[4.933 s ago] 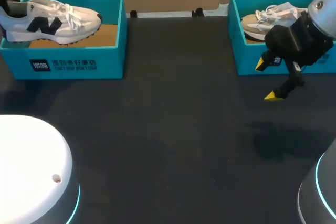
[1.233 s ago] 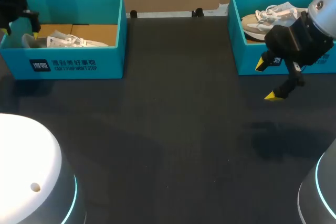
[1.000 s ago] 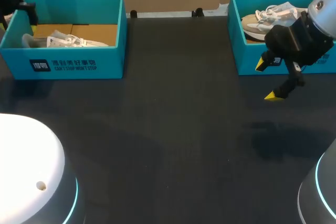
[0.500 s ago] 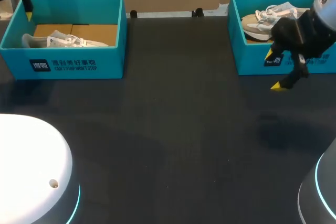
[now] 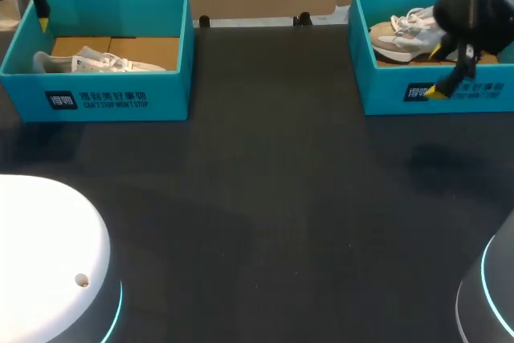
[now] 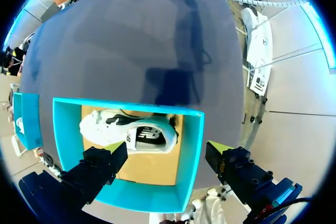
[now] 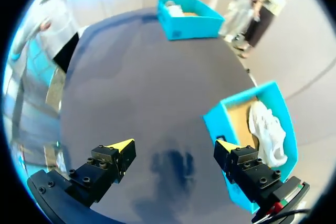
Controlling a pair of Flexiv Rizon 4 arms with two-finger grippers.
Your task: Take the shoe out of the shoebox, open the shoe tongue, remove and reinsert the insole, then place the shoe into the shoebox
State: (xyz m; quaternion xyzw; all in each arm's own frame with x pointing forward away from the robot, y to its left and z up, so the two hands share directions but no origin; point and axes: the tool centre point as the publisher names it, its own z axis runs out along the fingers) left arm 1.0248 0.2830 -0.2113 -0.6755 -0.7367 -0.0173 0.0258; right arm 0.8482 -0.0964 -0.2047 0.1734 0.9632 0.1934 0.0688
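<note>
The white shoe [image 5: 96,62] with a black logo lies on its side in the left teal shoebox [image 5: 120,100]. My left gripper [image 5: 36,7] hangs above that box's far left corner. In the left wrist view it [image 6: 168,148] is open and empty over the shoebox [image 6: 191,156], with the shoe [image 6: 126,132] below it. A beige and white shoe [image 5: 405,31] sits in the right teal shoebox [image 5: 385,94]. My right gripper [image 5: 436,72] is open at that box's front wall. In the right wrist view it [image 7: 175,145] holds nothing, the right shoebox [image 7: 226,121] beside one finger.
Dark table cloth [image 5: 265,198] spreads between the two boxes. The left shoebox [image 7: 189,19] shows far ahead in the right wrist view. Two small black clips [image 5: 253,19] sit at the table's far edge.
The white shoe, earlier held above the left box, now lies inside it. My left gripper has moved toward the far left corner. My right gripper has moved up to the right box.
</note>
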